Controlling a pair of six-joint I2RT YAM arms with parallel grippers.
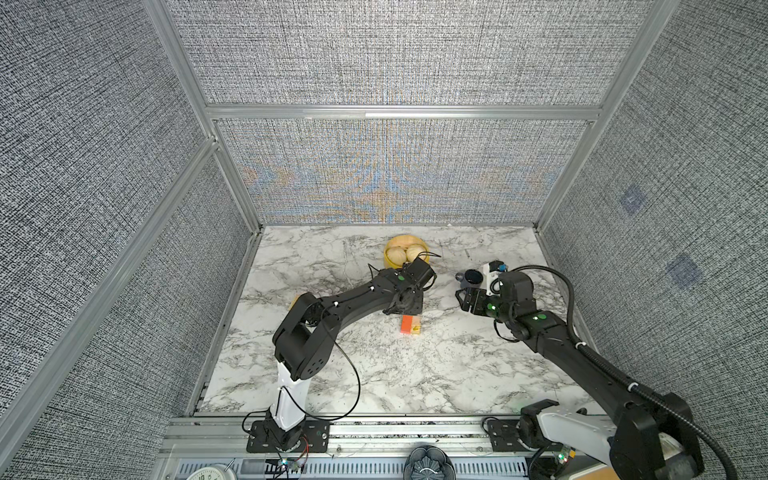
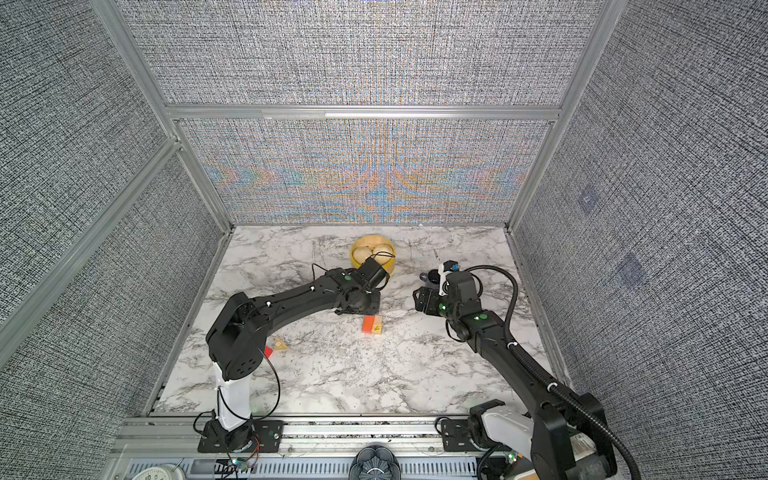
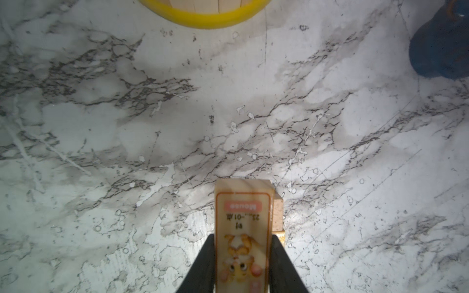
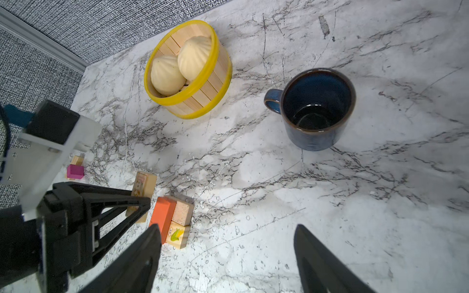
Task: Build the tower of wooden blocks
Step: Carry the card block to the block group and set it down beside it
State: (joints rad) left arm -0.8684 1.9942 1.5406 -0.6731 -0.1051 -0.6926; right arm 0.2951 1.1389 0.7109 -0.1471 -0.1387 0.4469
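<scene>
- Two black arms reach over the marble table [image 1: 415,374].
- Our left gripper [image 3: 243,236] pinches a tan block with a mouse picture [image 3: 242,215] by its long sides.
- That block is just beside the start of the tower [image 4: 175,218], which is near the middle of the table.
- So far the tower is an orange block [image 4: 162,215] touching two tan blocks [image 4: 181,210]. We cannot tell if any of them sits on top of another.
- Our right gripper [image 4: 226,228] is spread wide and pinches nothing. It hangs near a blue mug [image 4: 317,109].
- One pink block [image 4: 75,172] and one more tan block [image 4: 77,160] lie together, well apart from the tower.
- At the back stands a yellow basket [image 4: 215,53] with two buns [image 4: 167,74] in it.
</scene>
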